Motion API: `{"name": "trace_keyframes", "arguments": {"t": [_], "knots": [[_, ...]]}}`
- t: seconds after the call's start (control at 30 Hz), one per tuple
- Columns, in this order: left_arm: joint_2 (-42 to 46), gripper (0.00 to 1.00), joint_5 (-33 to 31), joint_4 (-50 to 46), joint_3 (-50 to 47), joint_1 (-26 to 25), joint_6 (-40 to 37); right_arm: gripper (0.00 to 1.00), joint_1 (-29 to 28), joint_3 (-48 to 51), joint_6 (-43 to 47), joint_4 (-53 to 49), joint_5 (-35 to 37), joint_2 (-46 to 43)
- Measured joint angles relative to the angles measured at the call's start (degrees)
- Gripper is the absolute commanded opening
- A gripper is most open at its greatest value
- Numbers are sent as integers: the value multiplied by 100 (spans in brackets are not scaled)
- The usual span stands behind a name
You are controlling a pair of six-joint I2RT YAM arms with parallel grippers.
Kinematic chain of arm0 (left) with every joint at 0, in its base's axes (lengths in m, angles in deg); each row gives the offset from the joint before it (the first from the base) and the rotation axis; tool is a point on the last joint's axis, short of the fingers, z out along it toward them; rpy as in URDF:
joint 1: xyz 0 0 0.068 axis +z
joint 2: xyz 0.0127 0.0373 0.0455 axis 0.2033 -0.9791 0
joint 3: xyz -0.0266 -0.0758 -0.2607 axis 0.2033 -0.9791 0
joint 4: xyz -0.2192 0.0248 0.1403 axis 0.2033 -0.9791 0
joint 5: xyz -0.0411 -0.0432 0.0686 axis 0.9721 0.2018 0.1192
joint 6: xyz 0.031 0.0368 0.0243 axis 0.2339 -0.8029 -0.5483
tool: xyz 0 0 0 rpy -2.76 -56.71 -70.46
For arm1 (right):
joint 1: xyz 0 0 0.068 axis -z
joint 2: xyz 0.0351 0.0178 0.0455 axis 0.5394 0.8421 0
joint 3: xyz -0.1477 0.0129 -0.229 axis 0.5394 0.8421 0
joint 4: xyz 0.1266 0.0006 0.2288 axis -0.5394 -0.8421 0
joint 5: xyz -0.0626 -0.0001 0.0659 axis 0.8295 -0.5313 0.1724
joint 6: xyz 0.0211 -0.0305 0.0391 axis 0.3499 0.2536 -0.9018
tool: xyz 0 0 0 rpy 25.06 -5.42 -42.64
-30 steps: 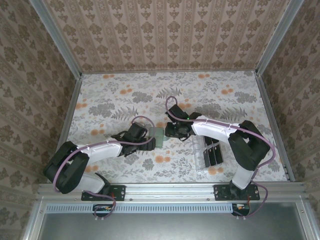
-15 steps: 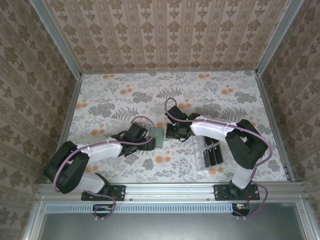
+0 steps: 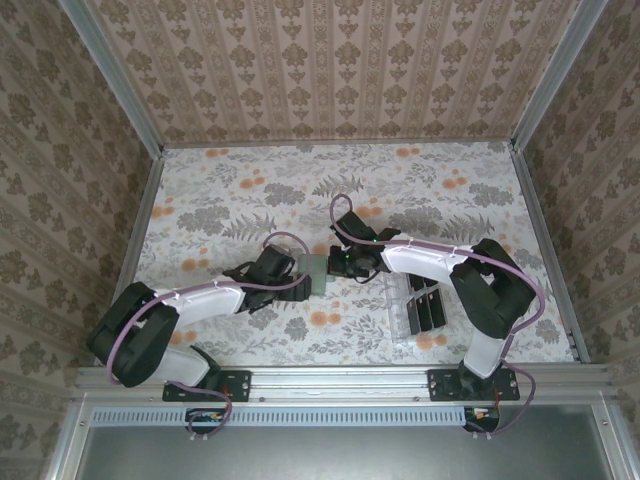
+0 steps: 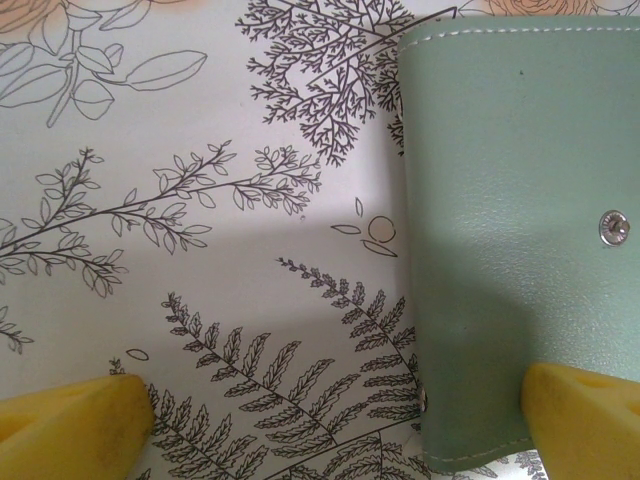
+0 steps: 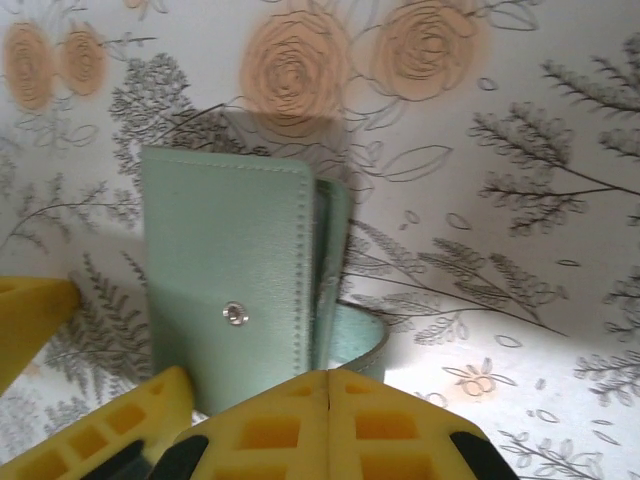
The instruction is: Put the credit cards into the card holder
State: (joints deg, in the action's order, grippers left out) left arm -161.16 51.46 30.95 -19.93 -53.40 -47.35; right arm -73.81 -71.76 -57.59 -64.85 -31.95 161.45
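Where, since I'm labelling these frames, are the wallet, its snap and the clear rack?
wallet [image 5: 222, 250]: right wrist view, on its green front flap.
snap [image 4: 613, 226]: left wrist view, on the metal stud's centre.
rack [image 3: 402, 312]: top view, on its clear slotted body.

The left arm [image 3: 200, 298] and right arm [image 3: 425, 258] have white links, black joints and a looping mauve cable [image 3: 285, 238] each. The fingers [image 5: 270, 430] are yellow, with square recesses.

Card holder [image 5: 225, 260] sage-green; fingers [image 5: 400, 430] yellow; table [image 3: 250, 190] white, grey ferns, orange roses; credit cards [image 3: 430, 306] black.
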Motion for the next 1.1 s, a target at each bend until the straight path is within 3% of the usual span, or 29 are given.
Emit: {"name": "trace_keyframes", "arguments": {"t": [0.4, 1.1], "knots": [[0, 100, 0, 13, -4, 0, 0, 0, -74, -57, -334, 601, -448, 378], [0, 100, -2, 24, -9, 0, 13, 0, -79, -428, -516, 885, -560, 769]]}}
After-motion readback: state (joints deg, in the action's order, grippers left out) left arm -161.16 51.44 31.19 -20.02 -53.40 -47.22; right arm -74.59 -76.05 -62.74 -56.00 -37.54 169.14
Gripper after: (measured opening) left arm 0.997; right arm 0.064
